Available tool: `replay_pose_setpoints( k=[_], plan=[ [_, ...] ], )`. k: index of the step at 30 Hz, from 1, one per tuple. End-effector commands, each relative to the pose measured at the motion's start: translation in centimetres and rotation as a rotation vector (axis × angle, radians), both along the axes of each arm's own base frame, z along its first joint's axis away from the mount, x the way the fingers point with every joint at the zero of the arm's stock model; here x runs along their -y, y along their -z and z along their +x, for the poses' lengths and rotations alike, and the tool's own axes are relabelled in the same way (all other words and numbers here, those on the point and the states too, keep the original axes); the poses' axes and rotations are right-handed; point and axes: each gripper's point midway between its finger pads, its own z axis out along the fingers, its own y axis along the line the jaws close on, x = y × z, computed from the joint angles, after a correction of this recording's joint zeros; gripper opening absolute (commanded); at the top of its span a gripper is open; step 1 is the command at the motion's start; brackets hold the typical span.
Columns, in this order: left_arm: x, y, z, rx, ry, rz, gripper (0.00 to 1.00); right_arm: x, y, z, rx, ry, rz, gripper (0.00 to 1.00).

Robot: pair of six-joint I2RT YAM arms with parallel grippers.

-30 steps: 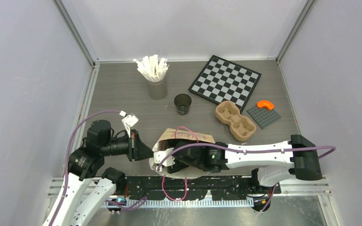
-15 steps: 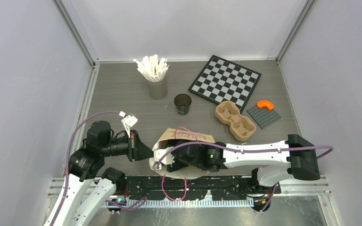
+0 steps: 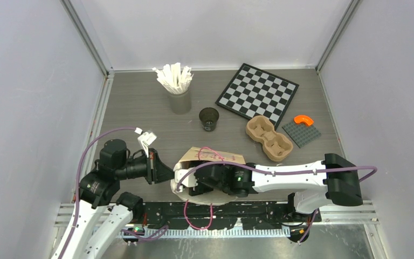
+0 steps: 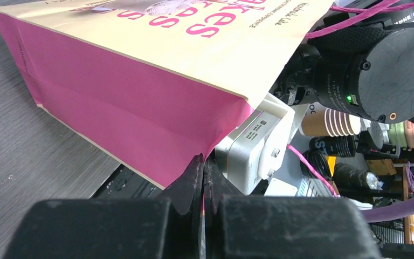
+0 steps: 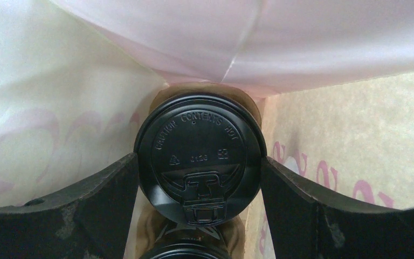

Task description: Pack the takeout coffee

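A paper bag [image 3: 218, 156] stands upright at the table's near edge; its pink side [image 4: 140, 102] fills the left wrist view. My left gripper [image 3: 168, 174] [image 4: 204, 168] is shut on the bag's edge at its mouth. My right gripper [image 5: 199, 162] reaches inside the bag, and its fingers [image 5: 108, 183] press both sides of a black-lidded takeout coffee cup [image 5: 199, 137]. That cup sits in a brown pulp carrier [image 5: 146, 226], with a second black lid [image 5: 186, 252] just below it. In the top view the bag hides the right fingers.
On the table behind the bag stand an open black cup [image 3: 209, 118], a grey cup of white stirrers [image 3: 179, 97] and an empty brown carrier [image 3: 269, 138]. A chessboard [image 3: 257, 91] and a grey baseplate [image 3: 301, 132] with an orange piece [image 3: 303, 120] lie at the back right.
My right arm has slid a little to the left, deeper into the bag. The left gripper keeps its hold on the bag's edge and has barely moved.
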Motion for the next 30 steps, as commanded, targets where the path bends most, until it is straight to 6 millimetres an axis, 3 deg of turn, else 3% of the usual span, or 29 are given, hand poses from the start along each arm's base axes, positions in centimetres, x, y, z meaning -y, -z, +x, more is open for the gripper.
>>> replay_pose_setpoints(
  k=[1,30],
  plan=[
    [0.7,-1.7,-1.1,0.028,0.073,-0.072,0.00,0.3,1.1,1.0,-0.028,0.080,-0.015,0.74],
    [0.6,-1.8,-1.4,0.029,0.078,-0.077,0.00,2.3,4.0,1.8,-0.020,0.144,-0.059,0.74]
  ],
)
